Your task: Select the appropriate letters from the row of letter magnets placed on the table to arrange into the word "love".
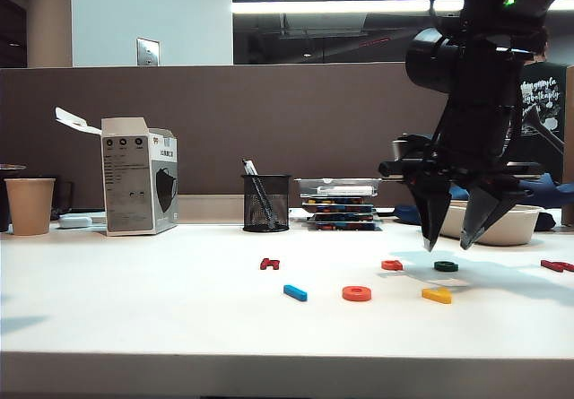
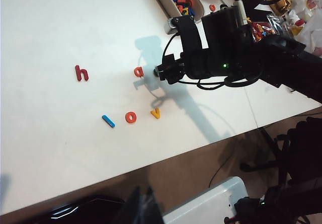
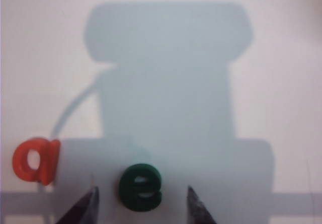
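Right pincer (image 3: 142,204) spread wide, empty, straddling green e (image 3: 140,187) directly below on tabletop (image 1: 134,318); left pincer shut on nothing, far off.

Right arm (image 1: 475,67) black, bulky cylindrical joint — green LED lit, black cables looped; right gripper (image 1: 457,235) — tapered dark fingers.

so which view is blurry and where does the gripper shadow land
Right wrist view: soft focus, the green e and orange-red a fuzzy-edged, a broad grey shadow over the table. Exterior view: sharper, the open right gripper shadowing the table around the e.
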Tool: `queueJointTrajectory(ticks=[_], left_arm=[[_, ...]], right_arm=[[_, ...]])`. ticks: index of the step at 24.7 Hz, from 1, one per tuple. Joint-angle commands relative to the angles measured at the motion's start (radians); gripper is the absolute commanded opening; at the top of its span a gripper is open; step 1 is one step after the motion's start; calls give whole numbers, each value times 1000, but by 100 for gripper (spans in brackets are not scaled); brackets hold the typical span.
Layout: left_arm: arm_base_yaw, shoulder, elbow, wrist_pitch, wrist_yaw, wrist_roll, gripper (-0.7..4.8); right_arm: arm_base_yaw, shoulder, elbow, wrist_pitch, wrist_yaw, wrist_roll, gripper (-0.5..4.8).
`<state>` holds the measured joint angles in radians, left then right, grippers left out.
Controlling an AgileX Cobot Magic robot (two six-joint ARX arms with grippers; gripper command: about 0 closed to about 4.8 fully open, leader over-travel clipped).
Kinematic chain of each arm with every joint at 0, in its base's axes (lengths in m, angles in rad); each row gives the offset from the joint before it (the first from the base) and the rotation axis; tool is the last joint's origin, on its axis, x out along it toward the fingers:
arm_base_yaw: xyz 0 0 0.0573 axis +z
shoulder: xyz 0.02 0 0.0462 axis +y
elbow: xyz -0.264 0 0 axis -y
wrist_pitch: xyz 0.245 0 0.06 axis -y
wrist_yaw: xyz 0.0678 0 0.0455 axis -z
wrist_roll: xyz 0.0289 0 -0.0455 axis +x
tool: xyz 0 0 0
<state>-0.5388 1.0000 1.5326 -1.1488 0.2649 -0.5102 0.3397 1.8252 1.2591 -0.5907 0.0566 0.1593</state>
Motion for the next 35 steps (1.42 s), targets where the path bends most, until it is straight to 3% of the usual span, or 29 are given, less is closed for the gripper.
queueJointTrajectory(ticks=[1, 5, 35], left_arm=[[0, -2, 3, 2, 2, 5, -5], [0, -2, 3, 2, 1, 5, -5], [0, -2, 3, 2, 1, 5, -5]], right_arm=[[1, 5, 3, 31, 0, -10, 216], [1, 43, 3, 33, -37, -10, 216], [1, 58, 3, -34, -33, -10, 198]])
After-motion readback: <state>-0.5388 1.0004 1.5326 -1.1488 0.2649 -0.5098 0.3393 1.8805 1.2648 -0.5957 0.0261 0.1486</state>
